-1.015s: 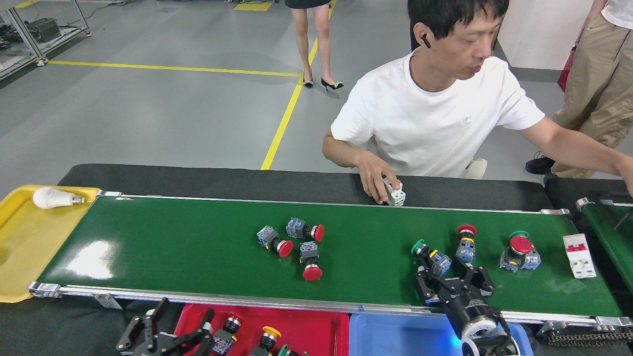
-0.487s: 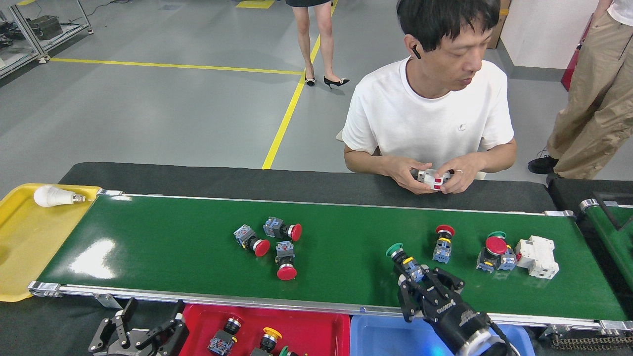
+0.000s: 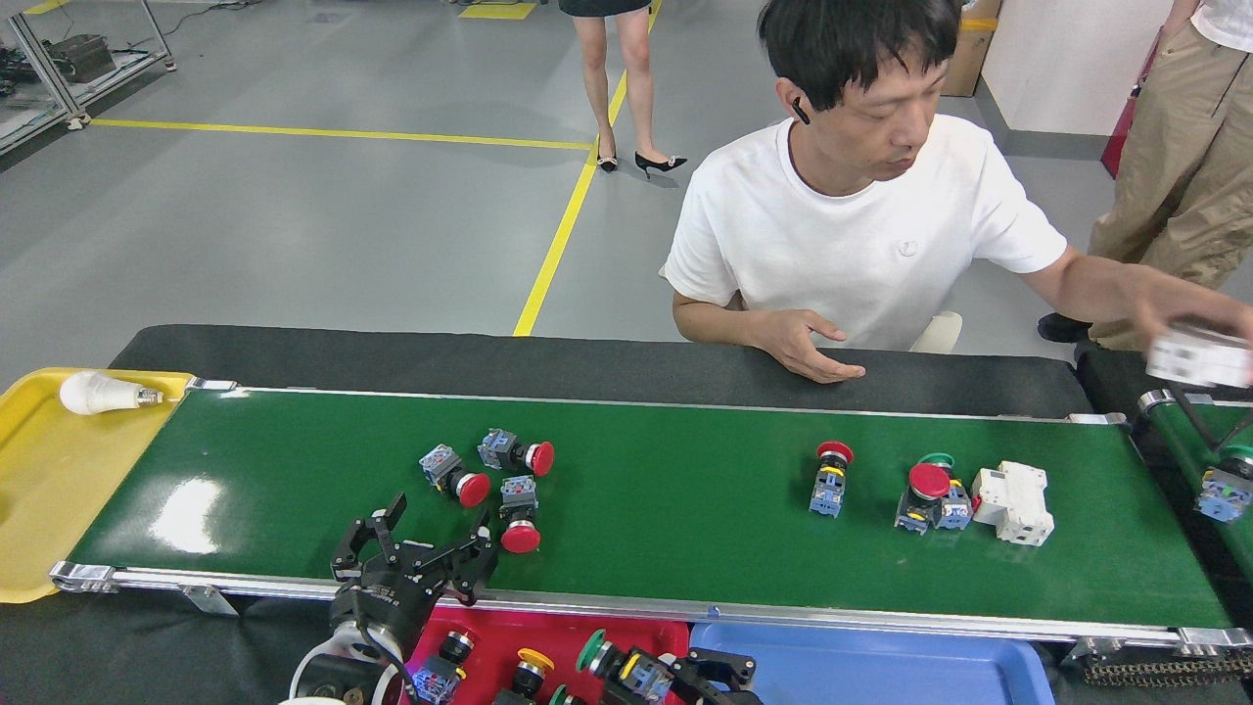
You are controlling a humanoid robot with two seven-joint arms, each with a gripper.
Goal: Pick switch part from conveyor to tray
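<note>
The conveyor [image 3: 666,519] is the wide green belt across the middle. Three red-capped switch parts [image 3: 516,454] lie in a cluster at centre-left. Further right are one red-capped part [image 3: 830,476] and a red and green pair [image 3: 926,494]. My left gripper [image 3: 416,548] is open over the belt's near rail, just left of the cluster, with nothing in it. My right gripper [image 3: 675,678] is at the bottom edge, shut on a green-capped switch part [image 3: 612,661] over the red tray [image 3: 548,636], which holds several switches.
A white breaker [image 3: 1013,502] lies beside the pair. A blue tray [image 3: 881,666] sits right of the red one. A yellow tray [image 3: 59,490] holds a bulb [image 3: 98,392]. A person sits behind the belt, one hand [image 3: 1199,352] holding a white part over the smaller belt [image 3: 1189,441].
My right gripper took the green-capped switch off the belt and carried it down-left over the red tray. My left gripper moved to the belt's near rail. Belt items drifted left.
</note>
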